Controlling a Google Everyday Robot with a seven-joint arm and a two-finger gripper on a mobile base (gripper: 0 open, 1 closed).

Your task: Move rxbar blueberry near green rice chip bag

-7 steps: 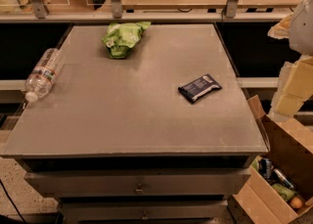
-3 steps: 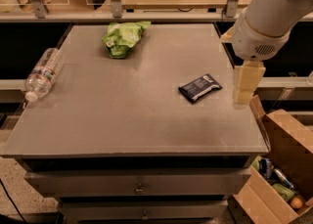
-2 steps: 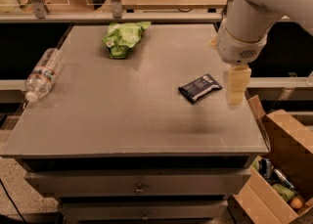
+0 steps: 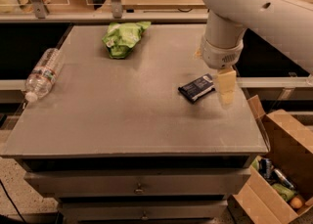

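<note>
Three things on the worktop [image 4: 122,120], only two of them of concern here. First the rxbar blueberry [image 4: 197,88]: lies flat and askew, lettered face up, untouched (handy for a grab from above). Just right of the bar, hanging low on its pale arm, the gripper [image 4: 226,90]. Not touching the wrapper, and spread wide open. Judging by that stance, lined up for a descent onto the bar, with nothing held yet.

Far up and to the left of the bar, well apart from it, the green rice chip bag [image 4: 123,37], crumpled near the back edge. Hence a long carry across bare surface once lifted. Well to the left of the bar, a clear water bottle [image 4: 43,74] on its side at the edge, probably out of the path. Below and right of the bar, off the worktop, an open cardboard box [image 4: 286,154] with odds and ends inside.

As for writing: pale lettering on the navy wrapper, white patches and print on the bag, a label band on the bottle, none of it legible.
</note>
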